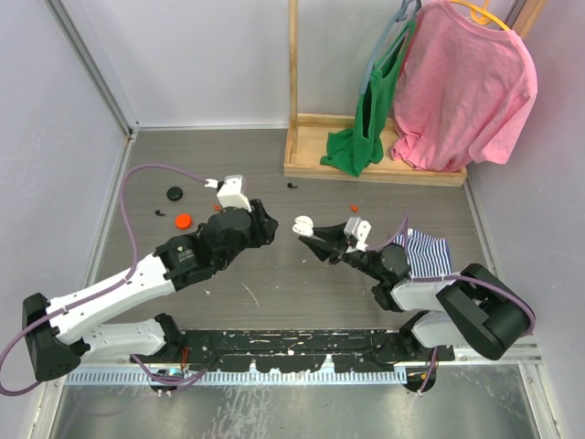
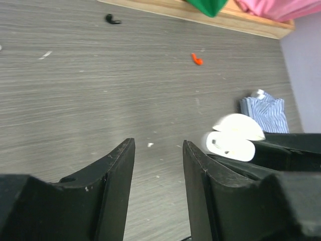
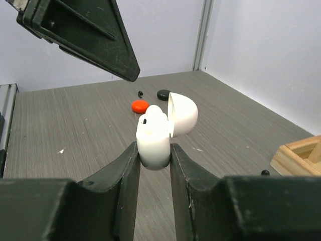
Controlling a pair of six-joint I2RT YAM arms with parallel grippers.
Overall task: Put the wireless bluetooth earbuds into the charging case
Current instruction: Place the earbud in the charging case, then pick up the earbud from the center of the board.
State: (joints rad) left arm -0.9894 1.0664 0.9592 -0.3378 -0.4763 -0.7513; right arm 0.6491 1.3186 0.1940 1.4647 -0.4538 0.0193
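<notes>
Presently the right gripper (image 3: 153,150) pinches a white rounded plastic charging case (image 3: 154,145) between its fingers, held off the table with its hinged lid (image 3: 183,114) swung open; a small white earbud with a dark dot (image 3: 149,120) sits in the case's open top; the left gripper (image 2: 158,145) hangs near it, fingers parted, nothing between them; a tiny red plastic earbud (image 2: 197,59) and a tiny black plastic earbud (image 2: 113,20) lie loose on the grey wood-grain table (image 2: 75,90), well apart from the case; a flat red disc (image 3: 140,106) and a flat black disc (image 3: 163,94) lie beyond.

Open white case (image 3: 159,131) in right claw (image 3: 153,152)
</notes>
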